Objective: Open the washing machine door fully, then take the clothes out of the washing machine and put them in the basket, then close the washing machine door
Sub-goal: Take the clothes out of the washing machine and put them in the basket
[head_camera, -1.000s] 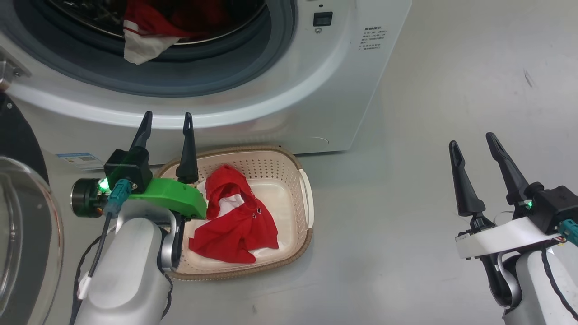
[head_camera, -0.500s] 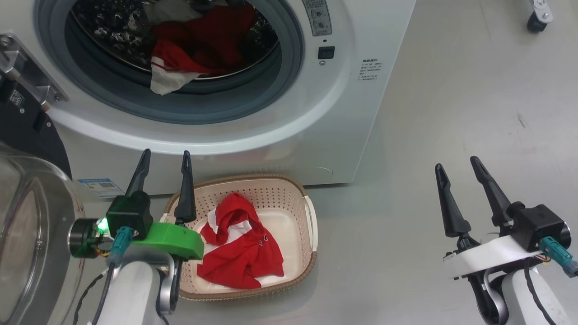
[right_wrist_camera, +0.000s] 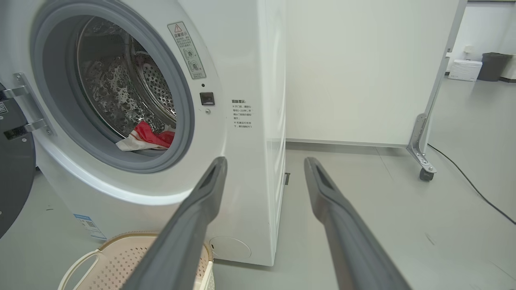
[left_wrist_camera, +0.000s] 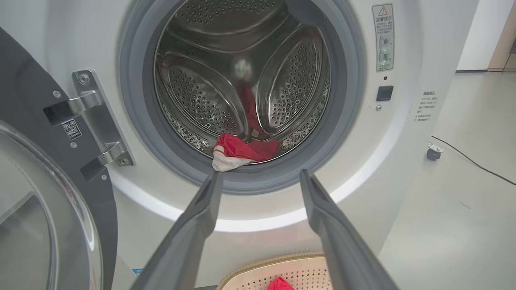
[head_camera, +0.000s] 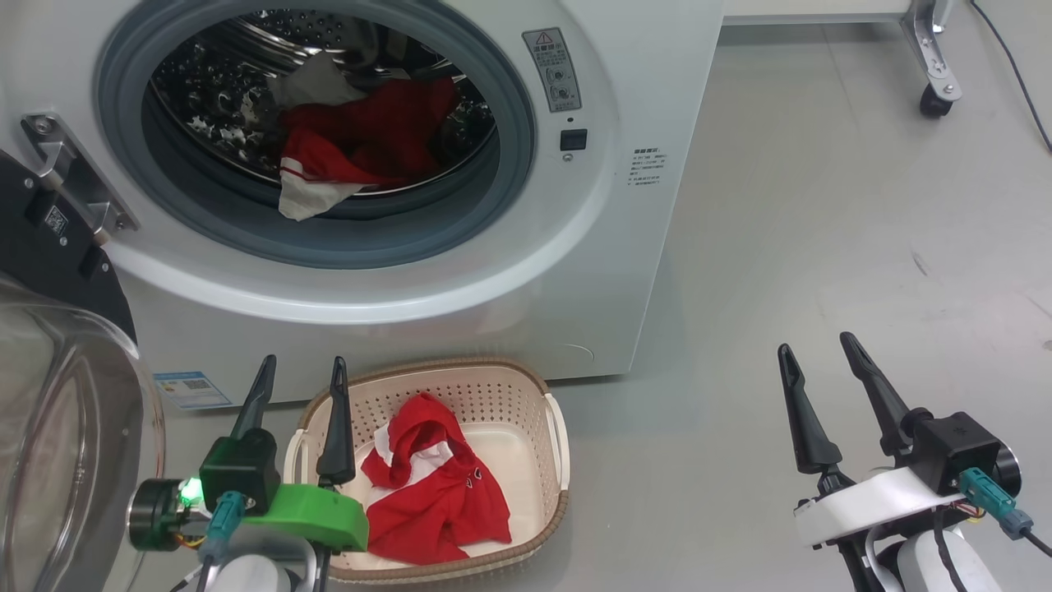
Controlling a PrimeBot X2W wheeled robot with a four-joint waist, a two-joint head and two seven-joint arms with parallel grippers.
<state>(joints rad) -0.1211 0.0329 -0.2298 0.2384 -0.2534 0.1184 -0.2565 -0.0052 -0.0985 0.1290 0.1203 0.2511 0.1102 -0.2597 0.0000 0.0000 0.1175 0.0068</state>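
Washer (head_camera: 625,271), big and white, stands on the grey floor (head_camera: 781,247) with its round mouth uncovered, and you can look straight past the grey gasket (head_camera: 514,156) into the steel drum (head_camera: 222,107). The door (head_camera: 49,271) hangs off its hinge at the left side, swung well clear of the opening, with its black inner face and bulging glass bowl turned outward.

The basket (head_camera: 501,395) sits on the floor right at the foot of the front panel, below the opening, just right of the small blue label (head_camera: 191,389). It looks to be touching the panel, or very nearly.

Some of the clothes (head_camera: 370,131) are in the drum, a red heap at its bottom front. A white-trimmed corner droops over the drum's lip toward the gasket. One red garment (head_camera: 444,501) with white lining lies crumpled in the basket, spread from its left wall across the middle.

The left gripper (head_camera: 302,363) is held level well above the basket's left end, fingers spread wide apart with nothing between them, pointing at the front panel. From overhead its inner finger crosses the basket's left rim. The right gripper (head_camera: 815,345) is well off to the right over bare floor, splayed just as wide and also empty-handed.
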